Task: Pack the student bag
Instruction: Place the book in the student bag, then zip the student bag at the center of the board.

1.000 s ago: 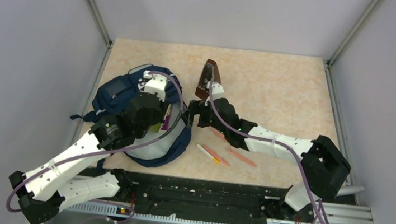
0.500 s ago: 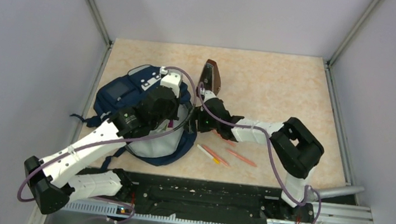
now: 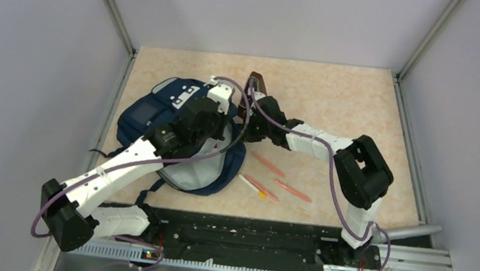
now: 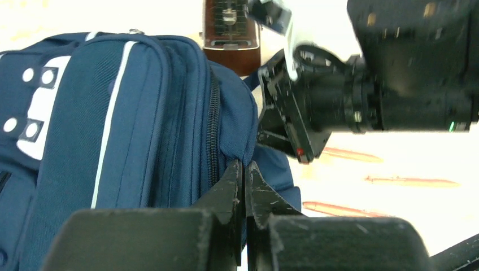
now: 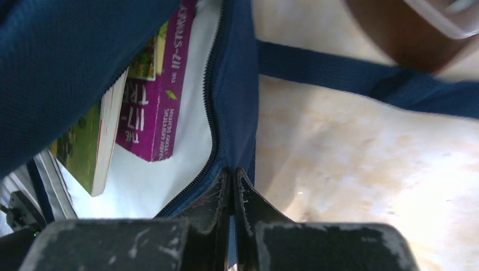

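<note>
Right claw now clamped on student bag rim, left claw likewise, pens nearby

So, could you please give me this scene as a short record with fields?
Bag: student bag, open, lying on the table
Inside: purple book, green book
Left end effector: shut on bag fabric beside a zipper
Right end effector: shut on the opening's zipper edge
Loose on table: orange pencils, brown metronome

The student bag hides part of the purple book (title cut short), and the brown object is cropped.
</note>
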You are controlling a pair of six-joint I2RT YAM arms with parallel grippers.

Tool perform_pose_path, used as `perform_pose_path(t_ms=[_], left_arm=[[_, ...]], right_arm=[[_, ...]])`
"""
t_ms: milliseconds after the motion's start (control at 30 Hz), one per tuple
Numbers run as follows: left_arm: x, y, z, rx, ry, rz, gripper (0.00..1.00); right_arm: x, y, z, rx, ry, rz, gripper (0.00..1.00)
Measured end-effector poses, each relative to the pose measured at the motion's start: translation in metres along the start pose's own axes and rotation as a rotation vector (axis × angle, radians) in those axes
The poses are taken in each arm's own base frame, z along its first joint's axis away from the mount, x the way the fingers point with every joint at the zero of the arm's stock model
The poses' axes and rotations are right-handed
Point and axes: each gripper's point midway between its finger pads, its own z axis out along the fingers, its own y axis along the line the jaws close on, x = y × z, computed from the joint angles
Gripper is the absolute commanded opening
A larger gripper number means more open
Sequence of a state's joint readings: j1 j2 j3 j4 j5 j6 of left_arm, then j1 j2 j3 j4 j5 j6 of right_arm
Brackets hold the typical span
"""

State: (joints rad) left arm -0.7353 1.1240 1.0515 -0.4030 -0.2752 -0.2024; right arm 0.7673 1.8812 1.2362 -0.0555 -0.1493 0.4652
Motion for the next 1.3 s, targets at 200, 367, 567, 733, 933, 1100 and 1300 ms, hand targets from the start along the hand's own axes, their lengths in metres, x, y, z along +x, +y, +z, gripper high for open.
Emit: perform_pose_path(t_ms=[200,367,567,733,933,1100,1300], left_arm=[[0.006,-0.015,0.026,0.045,0.023,0.019,0.17],[-0.007,-0.019,0.028,0.047,-0.002,0.006,0.79],[-0.026,-0.007,0.002,0.043,-0.059,-0.058,0.89],[-0.03,0.03,-0.018,-0.024,-0.076,-0.187,0.89],[0.018,0.08,-0.021,-0.17,-0.011,-0.367,0.89],[0.057,0.098,-0.024,-0.243,0.044,-0.487,0.89],[0.069,0.105,-0.034,-0.274,0.018,-0.562,0.91]], right_arm=[[-0.031,-0.032,-0.011,-0.009,-0.019,0.039,0.17],[-0.035,-0.043,-0.017,0.001,-0.014,0.039,0.62],[-0.056,-0.05,-0.057,0.104,-0.092,0.012,0.82],[-0.07,-0.042,-0.104,0.125,-0.199,-0.005,0.84],[-0.051,-0.01,-0.124,0.015,-0.223,-0.017,0.84],[-0.002,0.026,-0.104,-0.058,-0.123,-0.026,0.84],[0.048,0.034,-0.073,-0.045,-0.008,0.01,0.83]])
